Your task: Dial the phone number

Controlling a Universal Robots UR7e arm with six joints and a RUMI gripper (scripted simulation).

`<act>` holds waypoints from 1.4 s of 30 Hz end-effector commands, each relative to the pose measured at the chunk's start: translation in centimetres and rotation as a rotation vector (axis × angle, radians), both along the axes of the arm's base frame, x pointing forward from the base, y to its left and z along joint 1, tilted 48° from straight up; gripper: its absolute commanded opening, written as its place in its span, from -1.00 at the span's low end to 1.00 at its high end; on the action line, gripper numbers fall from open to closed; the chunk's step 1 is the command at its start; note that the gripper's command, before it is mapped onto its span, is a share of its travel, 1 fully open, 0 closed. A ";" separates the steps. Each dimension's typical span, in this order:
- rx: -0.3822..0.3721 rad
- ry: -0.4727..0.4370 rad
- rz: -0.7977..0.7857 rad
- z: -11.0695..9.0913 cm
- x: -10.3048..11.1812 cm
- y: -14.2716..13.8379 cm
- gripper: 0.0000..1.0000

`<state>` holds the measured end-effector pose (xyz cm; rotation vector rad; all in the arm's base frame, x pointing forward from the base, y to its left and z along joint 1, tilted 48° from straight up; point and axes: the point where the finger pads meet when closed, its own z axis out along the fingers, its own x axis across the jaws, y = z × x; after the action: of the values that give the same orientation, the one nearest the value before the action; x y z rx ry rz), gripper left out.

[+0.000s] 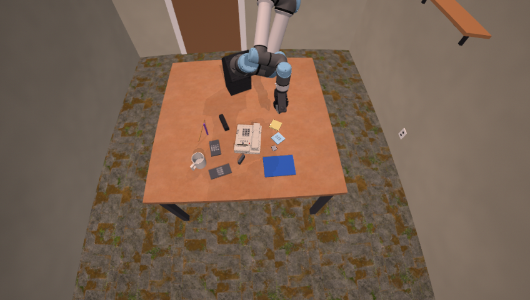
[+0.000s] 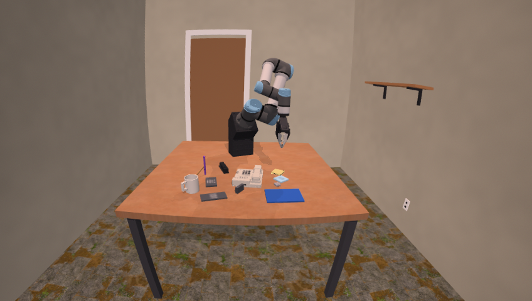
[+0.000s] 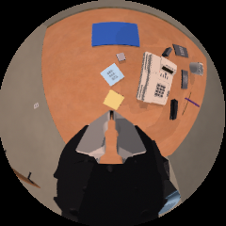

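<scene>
A beige desk phone (image 1: 247,138) (image 2: 248,176) (image 3: 154,78) lies in the middle of the table, its handset in the cradle on its right side and its grey keypad toward the arm's base. A light blue note (image 1: 277,138) (image 2: 280,179) (image 3: 112,74) with print on it lies just right of the phone. A yellow note (image 1: 275,124) (image 2: 277,172) (image 3: 114,99) lies behind it. My gripper (image 1: 279,110) (image 2: 281,145) (image 3: 111,110) is shut and empty. It hangs well above the table, behind the yellow note and right of the phone.
A blue notebook (image 1: 279,165) (image 2: 283,195) lies in front of the notes, with a small grey cube (image 1: 274,148) between. Left of the phone are a white mug (image 1: 198,160) (image 2: 191,184), two dark keypad devices (image 1: 214,147) (image 1: 219,171), two black blocks (image 1: 224,122) (image 1: 240,159) and a purple pen (image 1: 205,127).
</scene>
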<state>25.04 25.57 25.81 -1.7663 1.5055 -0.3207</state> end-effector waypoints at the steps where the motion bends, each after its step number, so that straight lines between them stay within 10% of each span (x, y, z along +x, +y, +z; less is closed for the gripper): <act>1: 0.001 0.000 0.002 1.5 1.7 0.0 -1.00; 42: 0.001 0.000 0.002 11.4 12.1 -0.2 -1.00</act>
<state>36.54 25.33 36.67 -1.7671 1.5035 -0.3174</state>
